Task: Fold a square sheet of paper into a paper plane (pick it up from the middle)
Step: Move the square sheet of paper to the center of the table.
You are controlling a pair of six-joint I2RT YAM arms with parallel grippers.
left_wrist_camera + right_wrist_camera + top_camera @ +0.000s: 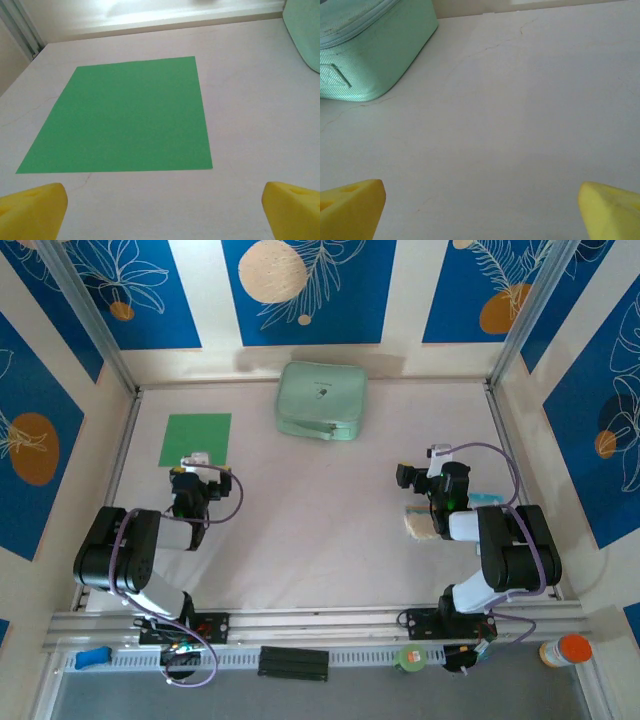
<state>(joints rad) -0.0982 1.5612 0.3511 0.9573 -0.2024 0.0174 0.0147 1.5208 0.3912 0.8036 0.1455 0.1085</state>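
Gaping end effectors [162,200] [482,192], both empty

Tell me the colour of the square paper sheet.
The paper sheet is plain bright green; clearest in the left wrist view.

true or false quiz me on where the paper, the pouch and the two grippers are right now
1. The square sheet of paper lies flat and unfolded on the table. True.
2. The left gripper is shut on the sheet. False: its jaws stand open, short of the sheet's near edge, holding nothing.
3. The zip pouch rests on top of the sheet. False: they lie apart, the pouch to the sheet's right.
4. The right gripper is open and empty. True.
5. The sheet lies in front of the left gripper. True.
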